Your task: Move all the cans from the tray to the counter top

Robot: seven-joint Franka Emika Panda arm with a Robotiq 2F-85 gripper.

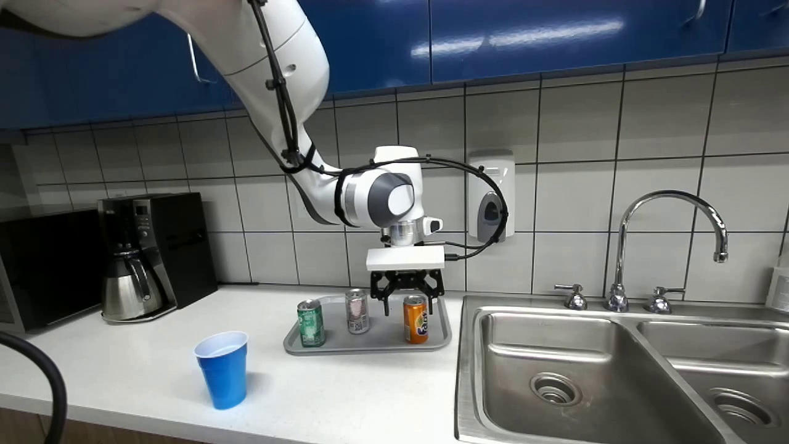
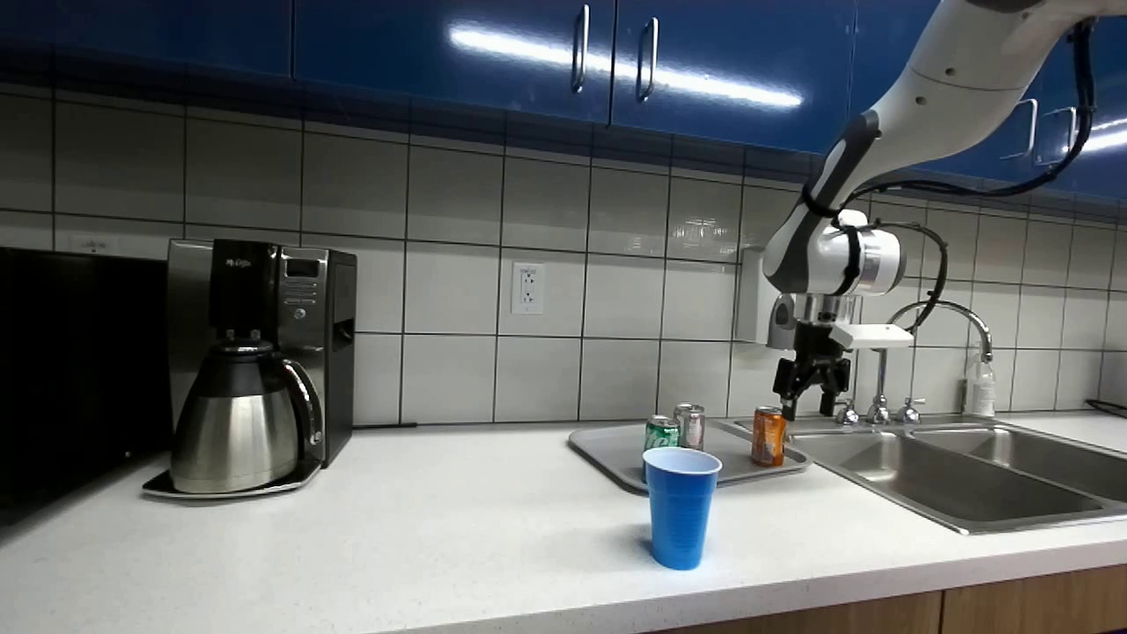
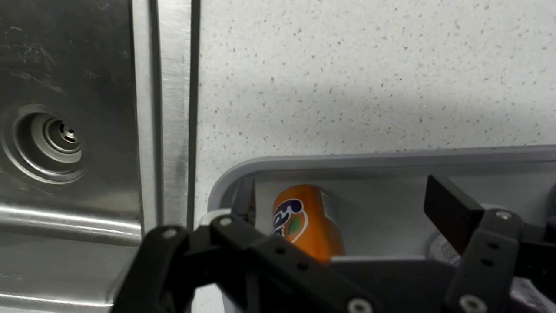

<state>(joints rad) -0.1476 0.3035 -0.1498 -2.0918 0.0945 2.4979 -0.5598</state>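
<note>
Though near claw (image 1: 408,312), orange can (image 1: 415,320) on tray (image 1: 385,335).

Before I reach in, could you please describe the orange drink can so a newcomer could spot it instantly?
On the white counter top, beside the double steel sink, lies a grey rectangular tray. The orange drink can stands at the tray's sink end. Its colour sets it apart from the green can and silver-grey can.

A blue cup (image 1: 223,373) stands well apart from a coffee maker (image 2: 264,295) with a silver carafe (image 2: 236,431), blue cabinets (image 2: 458,57) hang above a tiled wall (image 2: 449,286) bearing an outlet (image 2: 527,288) and a white dispenser (image 1: 491,206), and a curved faucet (image 1: 621,253) rises at the back of a double sink (image 1: 670,370).
</note>
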